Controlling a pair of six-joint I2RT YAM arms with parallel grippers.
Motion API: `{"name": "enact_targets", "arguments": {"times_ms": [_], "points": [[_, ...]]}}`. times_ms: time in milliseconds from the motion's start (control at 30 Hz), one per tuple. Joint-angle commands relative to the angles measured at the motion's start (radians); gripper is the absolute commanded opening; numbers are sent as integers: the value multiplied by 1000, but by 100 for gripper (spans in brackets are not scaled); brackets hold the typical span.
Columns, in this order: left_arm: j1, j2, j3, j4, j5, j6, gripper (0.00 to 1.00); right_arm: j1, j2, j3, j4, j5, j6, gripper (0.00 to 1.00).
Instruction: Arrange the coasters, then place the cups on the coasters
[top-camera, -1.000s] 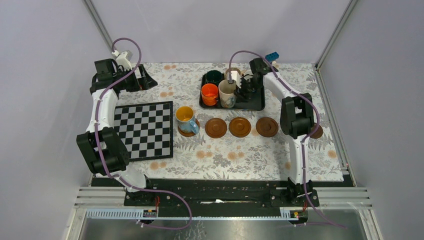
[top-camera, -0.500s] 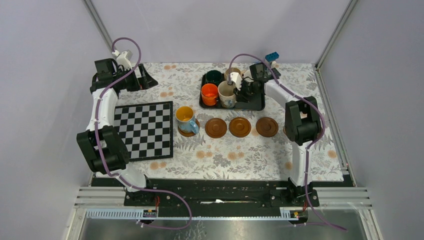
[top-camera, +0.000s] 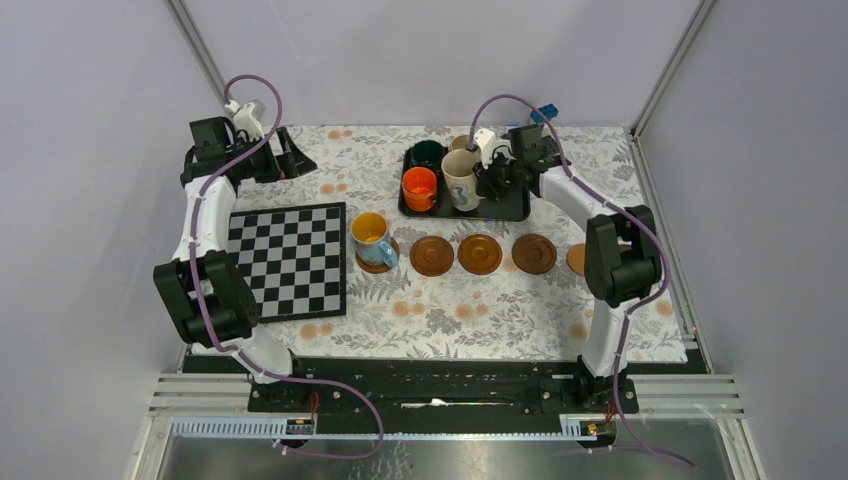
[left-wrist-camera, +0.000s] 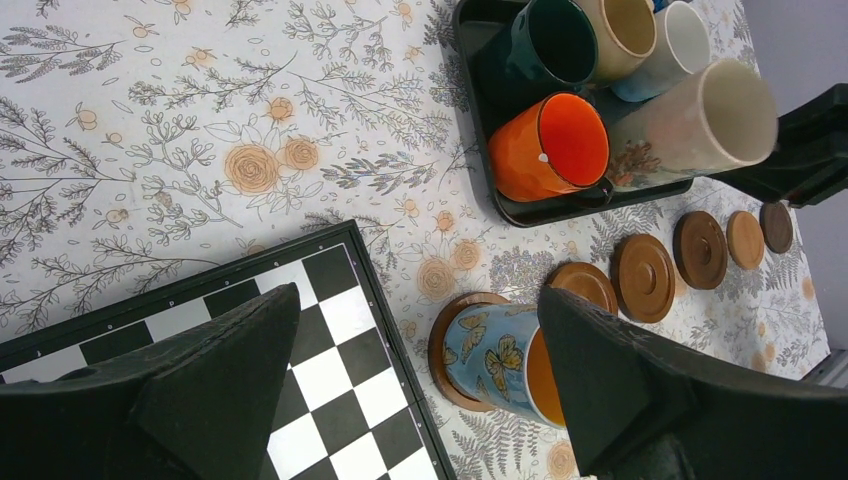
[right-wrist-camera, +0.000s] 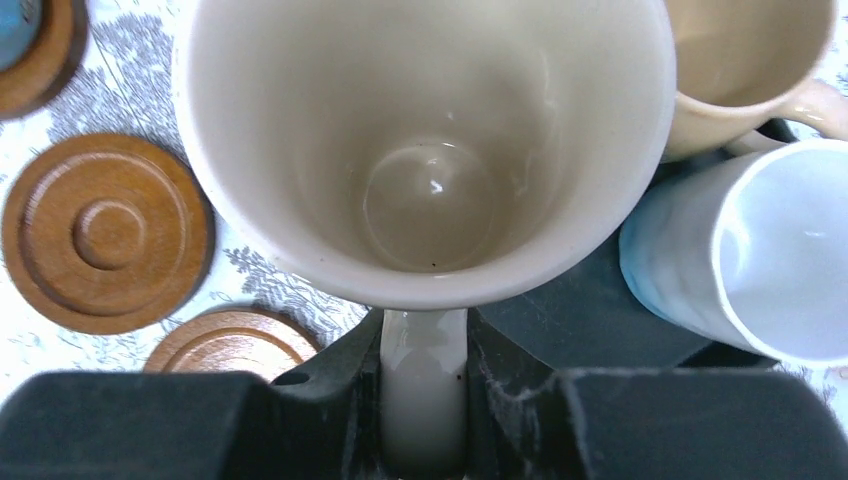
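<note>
My right gripper (right-wrist-camera: 424, 400) is shut on the handle of the tall cream cup (right-wrist-camera: 430, 150), which it holds over the black tray (top-camera: 515, 212). The orange cup (top-camera: 419, 187), dark green cup (top-camera: 428, 155), beige cup (right-wrist-camera: 750, 60) and white-and-pale-blue cup (right-wrist-camera: 760, 250) stand in the tray. A blue cup (top-camera: 372, 240) with a yellow inside rests on the leftmost coaster (left-wrist-camera: 450, 340). Three bare coasters (top-camera: 432, 255) (top-camera: 480, 254) (top-camera: 534, 253) lie in a row to its right. My left gripper (left-wrist-camera: 417, 300) hangs open and empty at the far left, well above the cloth.
A black-and-white chessboard (top-camera: 290, 258) lies left of the blue cup. Another coaster (top-camera: 577, 258) shows partly beside the right arm's elbow. A blue block (top-camera: 544, 112) sits at the back behind the tray. Grey walls close in the flowered cloth.
My right gripper closed on the cream cup's handle and shifted the cup slightly back and right. The right elbow swung right, uncovering a further coaster. The left arm stayed still.
</note>
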Motion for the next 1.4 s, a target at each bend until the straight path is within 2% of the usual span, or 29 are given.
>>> {"name": "enact_targets", "arguments": {"times_ms": [0, 167, 333, 600, 800, 1367], "points": [[8, -10, 45, 53, 39, -3, 99, 4, -187, -26, 195, -17, 154, 0], [10, -20, 32, 53, 42, 3, 99, 12, -305, -181, 303, -60, 266, 0], [13, -27, 24, 53, 41, 6, 99, 87, -404, -331, 419, -24, 335, 0], [15, -40, 18, 55, -27, -13, 99, 254, -514, -531, 585, 208, 378, 0], [15, -58, -2, 68, -38, -17, 99, 336, -522, -587, 630, 313, 404, 0], [15, -77, -45, 88, -40, -33, 99, 410, -537, -711, 735, 393, 499, 0]]}}
